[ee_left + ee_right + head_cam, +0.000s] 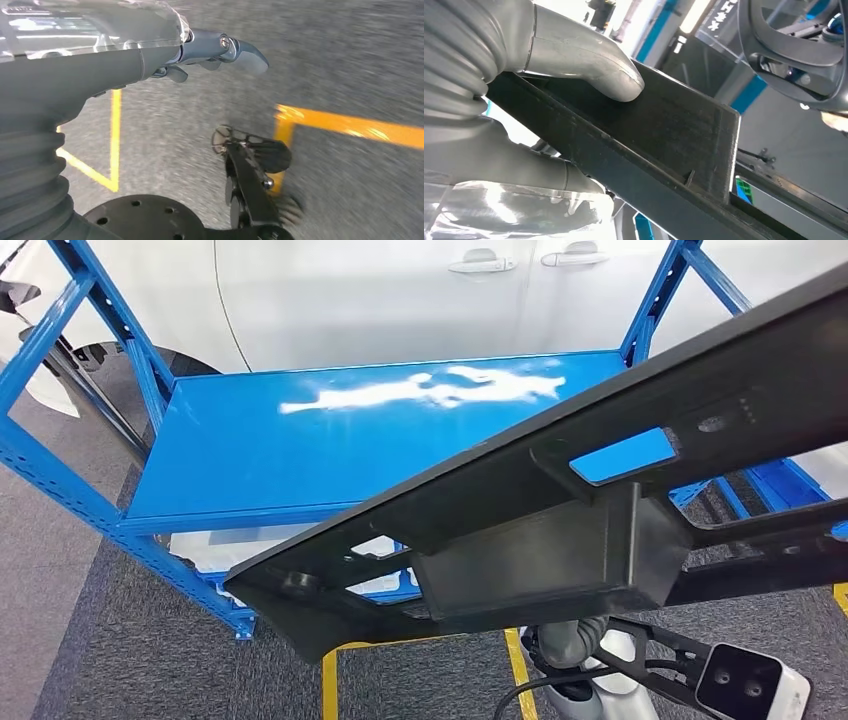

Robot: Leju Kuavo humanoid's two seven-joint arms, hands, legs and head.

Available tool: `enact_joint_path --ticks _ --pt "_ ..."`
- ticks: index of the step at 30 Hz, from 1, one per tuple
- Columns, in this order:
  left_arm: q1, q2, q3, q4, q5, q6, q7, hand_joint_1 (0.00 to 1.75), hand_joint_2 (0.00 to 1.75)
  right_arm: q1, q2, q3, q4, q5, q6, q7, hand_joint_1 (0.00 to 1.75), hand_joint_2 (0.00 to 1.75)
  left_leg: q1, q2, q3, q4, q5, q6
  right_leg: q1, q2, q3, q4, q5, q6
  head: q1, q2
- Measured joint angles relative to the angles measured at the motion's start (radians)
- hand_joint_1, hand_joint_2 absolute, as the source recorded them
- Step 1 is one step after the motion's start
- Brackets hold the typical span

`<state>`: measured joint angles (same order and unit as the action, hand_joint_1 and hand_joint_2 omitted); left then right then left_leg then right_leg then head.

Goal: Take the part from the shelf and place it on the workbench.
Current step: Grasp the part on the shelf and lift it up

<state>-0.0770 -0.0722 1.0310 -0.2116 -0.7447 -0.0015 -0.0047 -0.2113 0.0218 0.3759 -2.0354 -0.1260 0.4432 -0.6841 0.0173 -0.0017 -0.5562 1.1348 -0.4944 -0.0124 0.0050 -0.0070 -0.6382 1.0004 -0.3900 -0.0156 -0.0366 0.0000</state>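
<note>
Black part close under the head camera, long and slanted, raised in the air before the blue shelf and clear of its glossy deck; blue shelf showing through an opening in it. Right hand clamped on the part, thumb pressed flat on its dark wall, palm against the edge below. Left hand hanging over grey carpet with yellow floor lines, fingers loosely curled, nothing held. White car behind the shelf.
</note>
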Motion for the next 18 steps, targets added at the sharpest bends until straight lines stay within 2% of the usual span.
enact_joint_path --ticks 1,2,3,5,6,7,9,10,11,12,13,14,16,17,18 --pt "0.0 0.0 0.0 0.0 -0.001 0.004 0.009 0.0 1.75 0.007 -0.006 -0.012 -0.009 0.002 -0.002 0.0 1.75 1.75 -0.002 -0.001 0.046 -0.064 -0.01 0.004 0.001 0.0 -0.008 0.005 0.007 0.005 0.0 0.0" --pt "0.001 -0.001 0.001 0.0 -0.002 0.006 0.013 0.0 1.75 0.012 -0.011 -0.025 -0.017 0.0 -0.002 0.0 1.75 1.75 -0.005 -0.002 0.074 -0.111 -0.025 0.008 0.001 -0.001 -0.012 0.009 0.013 0.011 0.0 0.0" --pt "0.002 -0.002 0.001 0.0 -0.003 0.005 0.014 0.0 1.75 0.018 -0.017 -0.037 -0.024 -0.005 0.0 0.0 1.75 1.75 -0.008 -0.003 0.083 -0.132 -0.033 0.012 0.001 -0.002 -0.014 0.009 0.021 0.017 0.0 0.0" --pt "0.005 -0.005 0.004 0.0 -0.003 0.004 0.012 0.0 1.75 0.029 -0.024 -0.062 -0.03 -0.017 0.01 0.0 1.75 1.75 -0.007 -0.002 0.072 -0.14 -0.019 0.026 -0.002 -0.001 -0.017 0.009 0.029 0.029 0.0 0.0" --pt "0.006 -0.006 0.007 0.0 -0.003 0.002 0.011 0.0 1.75 0.035 -0.027 -0.073 -0.033 -0.02 0.015 0.0 1.75 1.75 -0.005 0.001 0.063 -0.141 -0.007 0.034 -0.004 0.002 -0.025 0.023 0.01 0.035 0.0 0.0" --pt "0.006 -0.008 0.009 0.0 -0.003 0.002 0.009 0.0 1.75 0.04 -0.029 -0.081 -0.036 -0.021 0.019 0.0 1.75 1.75 -0.004 0.004 0.052 -0.143 0.006 0.04 -0.006 0.004 -0.038 0.056 -0.029 0.04 0.0 0.0" --pt "0.006 -0.008 0.014 0.0 -0.003 0.0 0.008 0.0 1.75 0.046 -0.034 -0.095 -0.04 -0.022 0.022 0.0 1.75 1.75 -0.004 0.008 0.023 -0.143 0.031 0.047 -0.012 0.006 -0.074 0.178 -0.136 0.048 0.0 0.0" --pt "0.007 -0.009 0.015 0.0 -0.003 0.0 0.008 0.0 1.75 0.049 -0.037 -0.1 -0.041 -0.022 0.022 0.0 1.75 1.75 -0.004 0.008 0.007 -0.142 0.044 0.046 -0.013 0.006 -0.087 0.243 -0.17 0.052 0.0 0.0" --pt "0.007 -0.009 0.017 0.0 -0.003 0.0 0.008 0.0 1.75 0.053 -0.039 -0.104 -0.042 -0.022 0.022 0.0 1.75 1.75 -0.005 0.009 -0.01 -0.14 0.056 0.044 -0.014 0.006 -0.089 0.29 -0.181 0.054 0.0 0.0" --pt "0.007 -0.009 0.017 0.0 -0.003 -0.001 0.008 0.0 1.75 0.056 -0.04 -0.106 -0.042 -0.022 0.023 0.0 1.75 1.75 -0.005 0.009 -0.027 -0.138 0.068 0.042 -0.015 0.006 -0.074 0.303 -0.168 0.054 0.0 0.0" --pt "0.008 -0.009 0.018 0.0 -0.003 -0.001 0.007 0.0 1.75 0.058 -0.041 -0.108 -0.042 -0.022 0.024 0.0 1.75 1.75 -0.005 0.009 -0.043 -0.136 0.078 0.04 -0.016 0.006 -0.04 0.278 -0.142 0.052 0.0 0.0" --pt "0.007 -0.011 0.018 0.0 -0.003 -0.001 0.006 0.0 1.75 0.059 -0.042 -0.11 -0.042 -0.021 0.025 0.0 1.75 1.75 -0.005 0.009 -0.056 -0.134 0.088 0.038 -0.016 0.006 0.012 0.218 -0.117 0.049 0.0 0.0" --pt "0.007 -0.014 0.018 0.0 -0.003 -0.003 0.0 0.0 1.75 0.058 -0.042 -0.113 -0.042 -0.022 0.036 0.0 1.75 1.75 -0.007 0.008 -0.075 -0.132 0.107 0.029 -0.012 0.007 0.124 0.062 -0.114 0.038 0.0 0.0" --pt "0.007 -0.016 0.018 0.0 -0.003 -0.004 -0.005 0.0 1.75 0.057 -0.042 -0.116 -0.042 -0.022 0.046 0.0 1.75 1.75 -0.007 0.007 -0.077 -0.133 0.116 0.024 -0.008 0.008 0.157 0.009 -0.122 0.033 0.0 0.0" --pt "0.007 -0.017 0.018 0.0 -0.002 -0.006 -0.011 0.0 1.75 0.056 -0.042 -0.119 -0.041 -0.022 0.056 0.0 1.75 1.75 -0.006 0.006 -0.079 -0.136 0.126 0.017 -0.005 0.008 0.17 -0.019 -0.129 0.028 0.0 0.0"
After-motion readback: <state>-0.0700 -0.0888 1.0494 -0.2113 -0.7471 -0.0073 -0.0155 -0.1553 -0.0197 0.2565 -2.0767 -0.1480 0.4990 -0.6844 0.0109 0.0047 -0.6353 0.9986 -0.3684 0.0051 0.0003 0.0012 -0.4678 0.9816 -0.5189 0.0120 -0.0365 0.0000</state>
